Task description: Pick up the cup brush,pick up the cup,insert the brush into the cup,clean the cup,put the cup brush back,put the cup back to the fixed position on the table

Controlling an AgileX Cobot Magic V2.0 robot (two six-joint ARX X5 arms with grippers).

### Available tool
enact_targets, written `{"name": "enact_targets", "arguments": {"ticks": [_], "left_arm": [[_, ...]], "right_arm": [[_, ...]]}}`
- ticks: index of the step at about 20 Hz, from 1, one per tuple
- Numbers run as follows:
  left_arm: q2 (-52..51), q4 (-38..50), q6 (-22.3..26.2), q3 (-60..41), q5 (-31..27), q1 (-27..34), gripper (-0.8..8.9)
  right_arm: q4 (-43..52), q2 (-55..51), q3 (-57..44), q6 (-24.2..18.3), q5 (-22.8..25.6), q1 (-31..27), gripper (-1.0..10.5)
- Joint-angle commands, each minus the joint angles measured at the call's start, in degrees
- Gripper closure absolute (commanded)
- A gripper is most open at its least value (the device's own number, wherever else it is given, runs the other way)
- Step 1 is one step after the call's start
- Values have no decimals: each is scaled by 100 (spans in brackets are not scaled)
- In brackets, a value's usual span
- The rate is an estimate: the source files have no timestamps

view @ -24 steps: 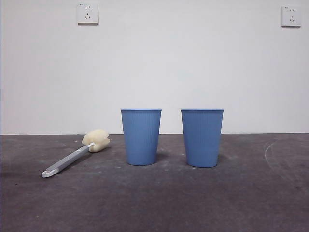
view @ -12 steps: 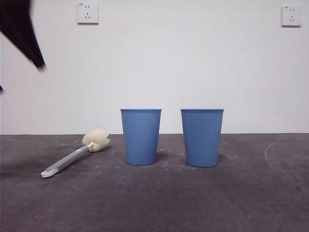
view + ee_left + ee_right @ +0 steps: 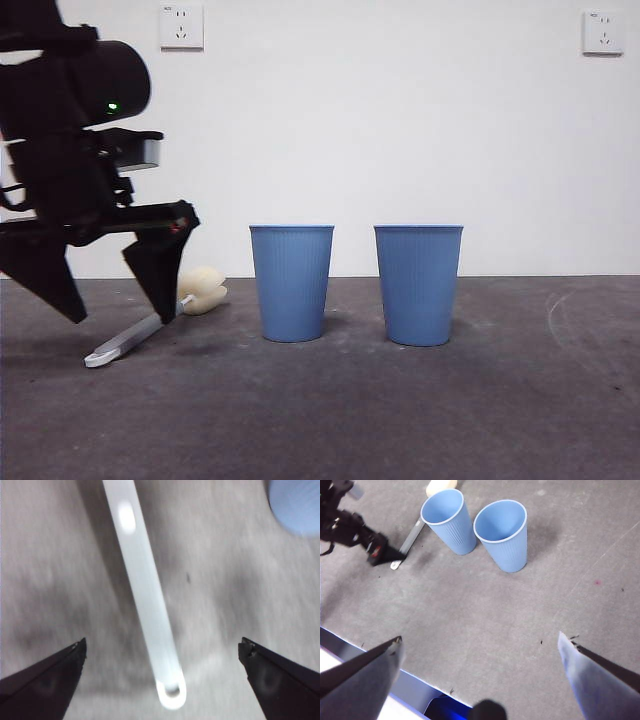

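The cup brush point(image 3: 150, 327) lies flat on the table point(image 3: 400, 420), and we see its grey handle, its white end loop and its pale sponge head. The sponge head points toward the wall, and the loop end points toward us in the front view.

The left gripper point(image 3: 115, 290) hangs over the handle, coming in from the upper left of the front view. Its arm is big and dark, and the two black jaws point down at the table. The jaws are spread wide apart and hold nothing. In the left wrist view the handle point(image 3: 145, 595) runs between the two jaws, with bare table on each side of it. We cannot tell if the jaw tips touch the table.

Two blue cups stand upright on the table, side by side and a little apart. The nearer cup point(image 3: 292, 283) is just beside the sponge head. The other cup point(image 3: 418, 285) stands past it.

The right gripper point(image 3: 480, 680) waits high above the table. Its jaws are wide apart too and hold nothing.
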Motion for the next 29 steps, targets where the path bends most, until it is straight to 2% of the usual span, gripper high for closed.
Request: {"name": "enact_targets", "arguments": {"ticks": [1,10,16,18,20,26,29], "left_arm": [[223,-50,-81,203,-205,-70,189],[634,-225,-363,271,-308,-142,196],[693,-254,-363,271,-304,-173,494],[693,-267,-492,271,-304,-170,519],[693,-264,-516,269,-295,-170,621],[693,-264,-800,269,-260,-170,698],[693,-264,-802,269,-262,-170,825]], "right_arm": [[2,24,26,20,-26,7,383],[9,28,26,20,-26,7,383],[11,31,26,20,-24,7,383],[9,31,26,20,-24,7,383],[4,31,26,20,-24,7,383],[2,28,26,20,-24,7,383],[2,28,26,20,-24,7,383]]}}
